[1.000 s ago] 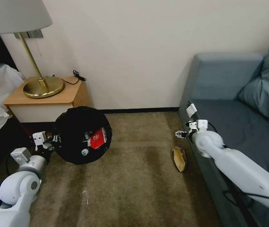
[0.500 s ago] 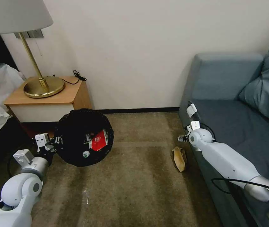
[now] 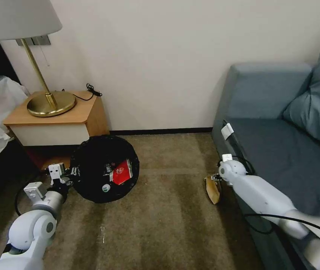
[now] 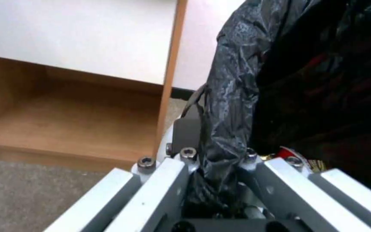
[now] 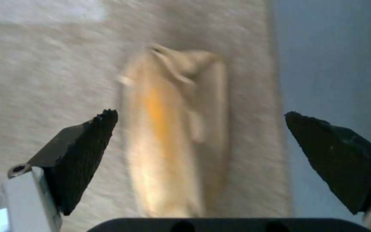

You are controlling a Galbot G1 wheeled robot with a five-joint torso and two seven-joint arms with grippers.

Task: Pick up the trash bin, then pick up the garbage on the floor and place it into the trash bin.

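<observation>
A: The right gripper (image 3: pixel 215 177) was seen at the centre-right of the head view, lowered since a second earlier to just above the crumpled paper bag; its jaws were spread wide, with nothing held, and the paper bag was framed between the two fingertips (image 5: pixel 92 151) in the right wrist view.

B: And the left gripper (image 3: pixel 71 173)?

A: It was found at the lower left, clamped on the bag-lined rim of the trash bin (image 3: pixel 105 168). The bin had been carried slightly toward the frame's centre and lower, still tilted with its mouth toward the camera. A red-and-white packet (image 3: pixel 121 173) and other litter lay inside.

B: What was implied for the task?

A: The paper bag was judged one of the pieces left on the carpet (image 3: pixel 160 225), with the grasp about to be attempted.

B: How was the paper bag lying?

A: Beside the sofa (image 3: pixel 280 142) base, its long axis ran from the frame's bottom toward its top, roughly parallel to the sofa edge. The jaws were set across that axis, so closure over the narrow width was judged feasible.
</observation>
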